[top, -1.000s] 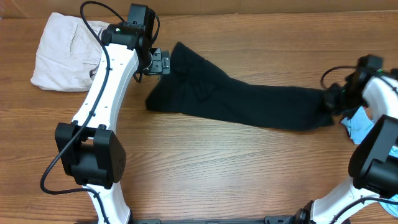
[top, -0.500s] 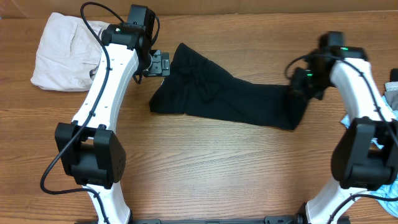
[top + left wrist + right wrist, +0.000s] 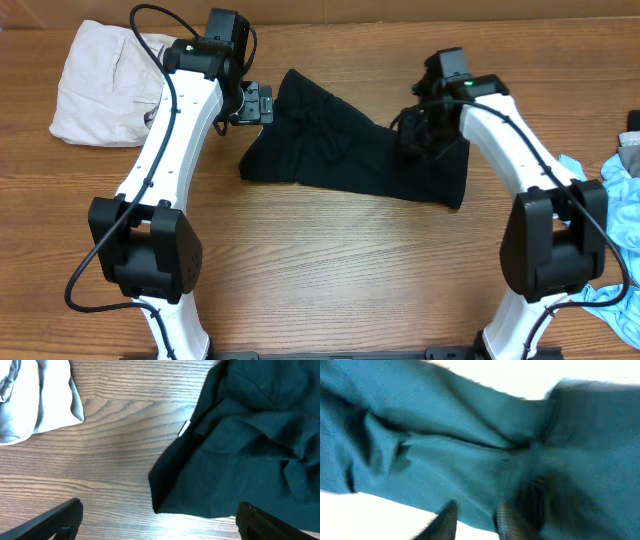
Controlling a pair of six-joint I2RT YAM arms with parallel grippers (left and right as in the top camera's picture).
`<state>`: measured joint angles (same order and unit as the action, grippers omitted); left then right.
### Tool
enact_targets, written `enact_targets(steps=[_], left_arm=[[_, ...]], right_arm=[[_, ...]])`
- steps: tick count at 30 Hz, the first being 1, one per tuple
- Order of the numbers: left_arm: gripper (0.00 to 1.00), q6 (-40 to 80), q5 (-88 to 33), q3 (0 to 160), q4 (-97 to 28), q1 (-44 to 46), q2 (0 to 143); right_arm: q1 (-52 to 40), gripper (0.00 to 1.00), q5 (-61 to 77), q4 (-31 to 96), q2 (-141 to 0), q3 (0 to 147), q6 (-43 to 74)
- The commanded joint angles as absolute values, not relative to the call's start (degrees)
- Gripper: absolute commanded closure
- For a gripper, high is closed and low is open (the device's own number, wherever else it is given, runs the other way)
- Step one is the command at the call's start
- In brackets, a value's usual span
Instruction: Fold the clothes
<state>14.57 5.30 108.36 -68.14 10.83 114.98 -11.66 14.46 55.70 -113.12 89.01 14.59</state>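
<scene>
Two risks: right tool (image 3: 420, 128), grip unreadable in the blur, may drag the black garment (image 3: 340, 155) askew; left tool (image 3: 262, 103), wide open, pins nothing.

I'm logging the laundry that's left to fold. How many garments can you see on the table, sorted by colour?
Black soft fabric garment: 1
Off-white crumpled fabric garment: 1
Light-blue fabric garment at the right edge: 1, partly cut off by the frame, so there may be more
Total: 3
</scene>
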Motion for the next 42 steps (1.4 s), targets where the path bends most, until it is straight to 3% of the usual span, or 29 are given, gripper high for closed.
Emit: enact_targets(steps=[1, 3, 7, 17, 29, 37, 39, 40, 41, 42], left_arm=[[0.00, 13.69, 4.40, 108.01, -68.31, 10.46, 114.08], [0.00, 13.69, 4.40, 108.01, -68.47, 10.46, 114.08], [0.00, 12.47, 3.75, 108.01, -68.27, 10.46, 114.10], [0.00, -6.68, -13.17, 108.01, -59.64, 9.96, 119.79], [0.00, -11.38, -18.02, 108.01, -48.71, 9.87, 134.61], [0.00, -12.53, -20.84, 108.01, -52.25, 10.31, 139.68], [0.07, -12.88, -22.39, 108.01, -54.04, 10.70, 140.53], [0.16, -12.86, -22.57, 108.01, -55.02, 10.94, 141.01], [0.30, -12.86, -22.55, 108.01, -55.92, 11.16, 141.21], [0.59, -12.86, -22.41, 108.01, -56.88, 11.33, 141.34]], right_arm=[[-14.48, 0.40, 16.93, 55.00, -114.04, 90.06, 15.49], [-15.38, 0.23, 17.82, 54.92, -113.93, 90.15, 15.42], [-14.72, 0.17, 21.04, 55.57, -112.07, 90.89, 15.42], [-4.27, 0.00, 19.94, 66.17, -104.03, 99.50, 11.49], [1.10, 0.00, 15.88, 72.53, -103.61, 99.72, 8.51], [1.08, 0.00, 15.90, 71.40, -103.61, 99.72, 8.54], [1.08, 0.00, 15.88, 71.02, -103.61, 99.72, 8.54], [1.10, 0.00, 15.90, 70.89, -103.61, 99.70, 8.54], [1.08, 0.00, 15.90, 70.78, -103.61, 99.72, 8.60], [1.08, 0.00, 15.88, 70.61, -103.61, 99.70, 8.71]])
